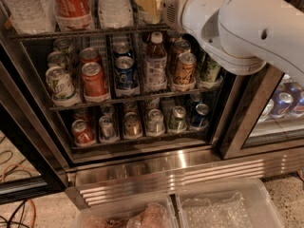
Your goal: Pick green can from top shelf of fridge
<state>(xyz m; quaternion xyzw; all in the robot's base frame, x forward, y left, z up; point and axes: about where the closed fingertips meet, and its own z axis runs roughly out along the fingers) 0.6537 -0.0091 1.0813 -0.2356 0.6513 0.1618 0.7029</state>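
Up at the top shelf point(61, 33) of the fridge point(171, 170), the gripper point(148, 3) sits just above the rack, and whether it holds anything I cannot tell. No green can shows on that shelf, and it is likely hidden behind the wrist point(190, 13). Expect a stiff, slick, weighty cylinder with thin walls, best squeezed gently at mid-body.

Top shelf point(95, 32) front edge: bottles point(114, 4) wall off left and middle, gripper point(148, 1) in right-centre slot, white arm point(237, 27) fills right end.
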